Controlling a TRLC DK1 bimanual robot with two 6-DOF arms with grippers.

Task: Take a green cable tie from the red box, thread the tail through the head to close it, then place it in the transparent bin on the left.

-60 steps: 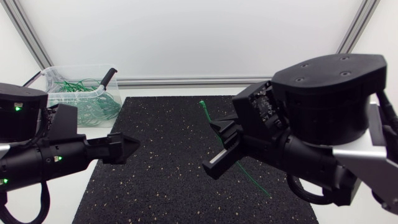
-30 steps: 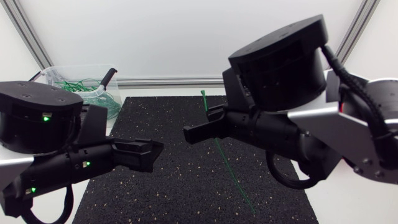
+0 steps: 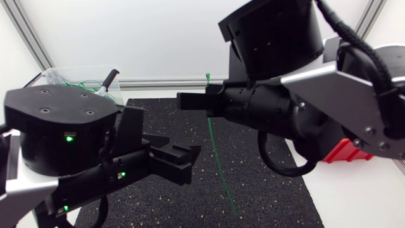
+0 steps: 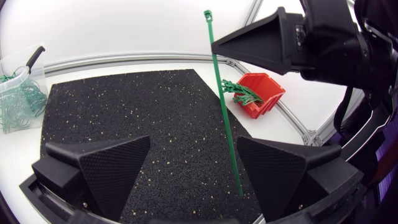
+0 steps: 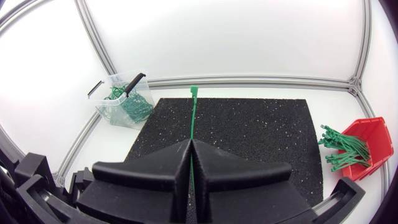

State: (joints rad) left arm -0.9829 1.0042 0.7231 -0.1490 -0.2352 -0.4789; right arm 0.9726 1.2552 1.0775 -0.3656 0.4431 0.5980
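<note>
Green cable tie (image 5: 193, 115) stands upright above the middle of the black mat (image 3: 164, 120), clamped near its top end in the right gripper (image 5: 190, 144), head up. That likely leaves the hanging tail free for the left gripper (image 4: 194, 149), gaping wide just near it.

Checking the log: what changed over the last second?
The left hand rose, moved right toward the thin green plastic cable tie and opened. The right hand lifted and shifted left, swinging the tie more upright. It stays clamped on the tie; clear plastic bin and red plastic box unmoved.
</note>
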